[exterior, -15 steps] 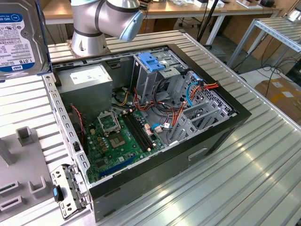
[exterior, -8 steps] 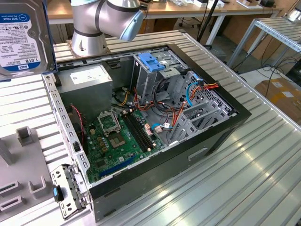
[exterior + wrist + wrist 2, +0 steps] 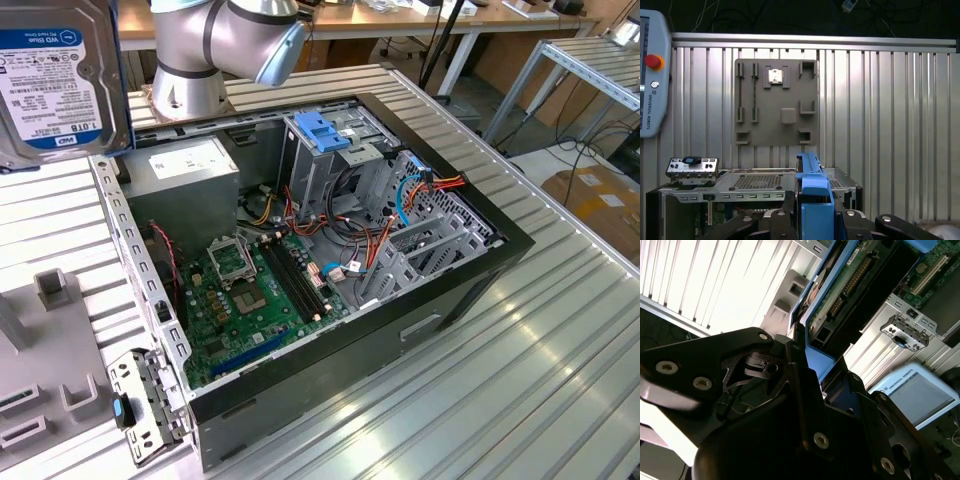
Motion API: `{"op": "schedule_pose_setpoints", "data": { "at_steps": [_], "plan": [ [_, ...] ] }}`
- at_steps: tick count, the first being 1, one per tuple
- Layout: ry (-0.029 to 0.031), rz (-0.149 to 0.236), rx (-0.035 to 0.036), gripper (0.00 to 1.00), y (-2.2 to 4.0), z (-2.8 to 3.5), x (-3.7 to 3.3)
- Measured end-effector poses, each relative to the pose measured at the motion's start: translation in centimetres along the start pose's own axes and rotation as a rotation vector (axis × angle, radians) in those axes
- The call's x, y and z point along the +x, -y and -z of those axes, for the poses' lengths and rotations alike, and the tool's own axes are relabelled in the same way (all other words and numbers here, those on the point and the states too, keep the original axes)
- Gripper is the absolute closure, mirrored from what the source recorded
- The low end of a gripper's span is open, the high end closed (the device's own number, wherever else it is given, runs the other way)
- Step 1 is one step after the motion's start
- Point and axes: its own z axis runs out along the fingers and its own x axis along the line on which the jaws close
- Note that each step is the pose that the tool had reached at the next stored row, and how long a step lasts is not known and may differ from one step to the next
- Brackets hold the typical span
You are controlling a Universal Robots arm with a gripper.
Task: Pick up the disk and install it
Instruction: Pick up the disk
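End effector [image 3: 822, 367] first, since that's what everyone asks about: it's clamped tight on the disk [image 3: 55, 80]. In the second wrist view we can see its black fingers [image 3: 797, 372] pinching 1 blue side rail, with the drive's green circuit board [image 3: 855, 285] and connector pins facing that camera. The first wrist view has the same blue rail [image 3: 812, 190] standing upright between the 2 black finger bodies. In the exterior view the disk hangs up in the air at the exterior view's left, close to the lens, with its white label [image 3: 50, 95] and blue top band turned toward us. It's well apart from the open computer case [image 3: 350, 360] and not yet in any bay. Inside the case we can make out the grey power-supply box [image 3: 185, 180] with a white sticker, the metal cage [image 3: 322, 130] with its light-blue plastic top beside it, and the green motherboard [image 3: 250, 290] lower down, plus a tangle of orange, red and blue cables [image 3: 400, 215]. The case sits on a ribbed aluminium worktop [image 3: 520, 400]. A grey fixture plate [image 3: 776, 102] lies flat on the same worktop near the case, and a teach pendant [image 3: 650, 95] with a red button rests off to the side. The silver robot arm [image 3: 215, 45] stands just behind the case.
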Motion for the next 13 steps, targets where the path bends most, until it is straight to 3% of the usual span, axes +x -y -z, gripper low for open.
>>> {"op": "schedule_pose_setpoints", "data": {
  "at_steps": [13],
  "plan": [
    [0.0, 0.0, 0.0, 0.63, 1.75, 0.02, 0.11]
  ]
}}
